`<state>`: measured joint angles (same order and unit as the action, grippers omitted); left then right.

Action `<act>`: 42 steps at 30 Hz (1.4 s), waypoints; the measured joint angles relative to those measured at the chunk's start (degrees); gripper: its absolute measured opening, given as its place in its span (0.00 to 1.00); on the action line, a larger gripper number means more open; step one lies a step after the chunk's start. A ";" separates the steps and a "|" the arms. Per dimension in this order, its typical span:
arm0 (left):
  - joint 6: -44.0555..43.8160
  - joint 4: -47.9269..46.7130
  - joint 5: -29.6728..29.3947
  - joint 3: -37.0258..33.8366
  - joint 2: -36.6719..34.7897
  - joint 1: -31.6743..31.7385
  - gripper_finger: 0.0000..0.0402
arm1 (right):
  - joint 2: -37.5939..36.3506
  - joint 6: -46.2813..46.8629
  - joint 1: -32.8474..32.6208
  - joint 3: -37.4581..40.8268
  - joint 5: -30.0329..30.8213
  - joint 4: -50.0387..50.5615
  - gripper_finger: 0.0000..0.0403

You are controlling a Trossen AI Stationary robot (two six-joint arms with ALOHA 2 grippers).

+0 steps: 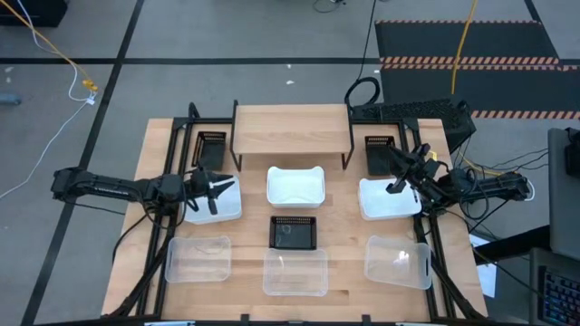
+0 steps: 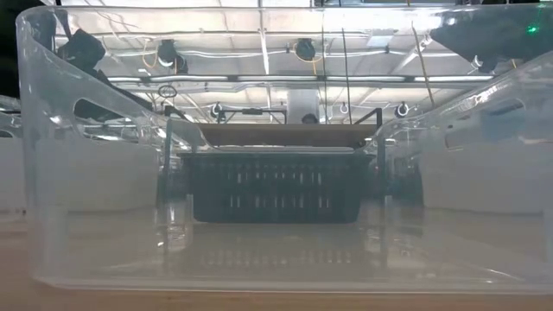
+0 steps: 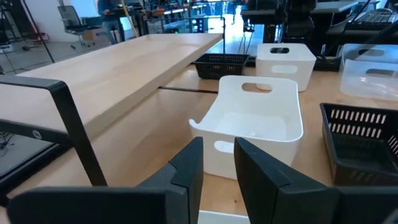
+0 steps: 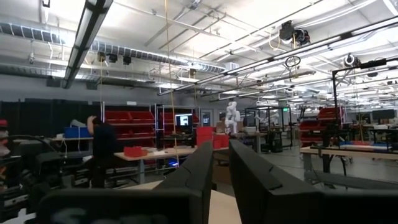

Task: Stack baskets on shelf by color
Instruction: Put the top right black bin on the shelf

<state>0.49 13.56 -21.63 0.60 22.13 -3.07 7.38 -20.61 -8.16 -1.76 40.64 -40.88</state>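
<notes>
The light-wood shelf (image 1: 290,131) stands on black legs at the table's far middle, with nothing on its top. Three white baskets sit in a row before it: left (image 1: 227,206), middle (image 1: 295,186) (image 3: 255,121), right (image 1: 385,199). Black baskets rest beside each end of the shelf (image 1: 210,148) (image 1: 378,149), and another sits in the table's middle (image 1: 294,232) (image 2: 276,186). Three clear baskets line the near edge (image 1: 198,258) (image 1: 294,272) (image 1: 397,261). My left gripper (image 1: 217,190) (image 3: 217,165) hovers over the left white basket, narrowly open. My right gripper (image 1: 401,174) (image 4: 221,168) is raised above the right white basket, narrowly open, pointing up at the room.
Black frame rails run along the table's left (image 1: 172,172) and right (image 1: 435,235) sides. A dark keyboard-like unit (image 1: 408,113) lies at the far right corner. The low view looks through the near clear basket (image 2: 86,199). A person stands far off in the room (image 4: 102,152).
</notes>
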 joint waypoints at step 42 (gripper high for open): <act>10.52 15.47 -4.43 0.00 1.13 5.60 0.23 | -0.02 3.42 5.74 0.00 38.56 2.56 0.11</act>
<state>11.01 29.04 -26.06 0.60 23.26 2.53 7.35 -17.18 -2.42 -1.76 79.20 -38.32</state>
